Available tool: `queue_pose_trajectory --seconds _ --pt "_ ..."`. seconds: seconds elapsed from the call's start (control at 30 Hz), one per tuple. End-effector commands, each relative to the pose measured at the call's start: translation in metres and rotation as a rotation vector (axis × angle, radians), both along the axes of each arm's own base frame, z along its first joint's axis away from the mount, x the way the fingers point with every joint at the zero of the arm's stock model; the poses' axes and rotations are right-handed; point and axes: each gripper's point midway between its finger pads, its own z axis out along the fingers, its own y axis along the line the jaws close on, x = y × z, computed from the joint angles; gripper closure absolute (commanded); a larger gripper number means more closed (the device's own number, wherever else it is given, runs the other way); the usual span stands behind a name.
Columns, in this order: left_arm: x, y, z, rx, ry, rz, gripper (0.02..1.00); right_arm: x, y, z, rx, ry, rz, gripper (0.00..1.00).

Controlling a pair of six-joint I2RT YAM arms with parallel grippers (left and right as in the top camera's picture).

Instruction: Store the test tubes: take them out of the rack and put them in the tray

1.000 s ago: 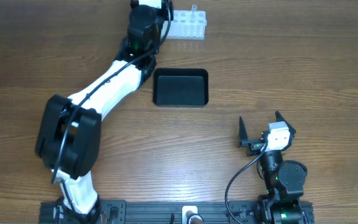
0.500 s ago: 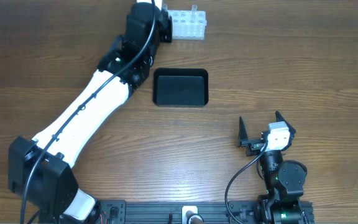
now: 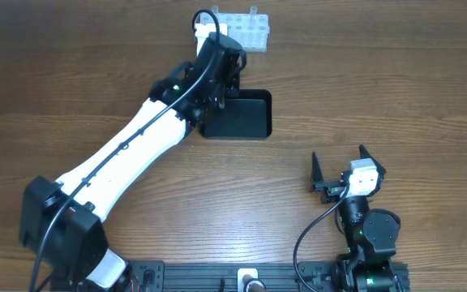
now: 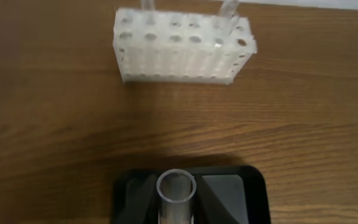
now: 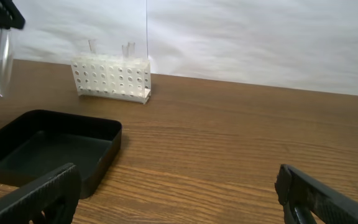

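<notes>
A clear test tube (image 4: pixel 177 188) hangs upright in my left gripper (image 4: pixel 177 213), which is shut on it above the far left part of the black tray (image 4: pixel 235 190). From the right wrist view the tube (image 5: pixel 2 62) dangles below the left gripper (image 5: pixel 2 16), over the tray (image 5: pixel 48 149). The white rack (image 4: pixel 180 48) stands beyond the tray with two tubes (image 4: pixel 229 9) left in it. From above, the left gripper (image 3: pixel 220 79) is between rack (image 3: pixel 248 34) and tray (image 3: pixel 246 115). My right gripper (image 3: pixel 343 172) rests open near its base.
Bare wooden tabletop (image 3: pixel 379 89) surrounds the rack and tray. The right arm's fingers (image 5: pixel 37 194) spread wide, far from the tray. A white wall (image 5: pixel 260 37) runs behind the table's far edge.
The left arm has swung from the rack's left end toward the tray, carrying the tube with it. The right arm has not moved.
</notes>
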Motion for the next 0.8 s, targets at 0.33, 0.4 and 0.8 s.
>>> queue_pose_trajectory --seconds 0.33,0.4,0.8 --pt "0.006 -0.002 -0.068 0.0 0.148 0.051 0.98 0.0 0.001 -0.001 0.004 0.0 0.007 0.009" --pt "0.007 -0.002 -0.073 0.004 0.159 0.047 0.978 0.0 0.001 -0.001 0.004 0.0 0.007 0.009" --pt "-0.014 0.012 -0.107 0.046 0.321 0.031 0.98 0.0 0.001 -0.001 0.004 0.0 0.007 0.009"
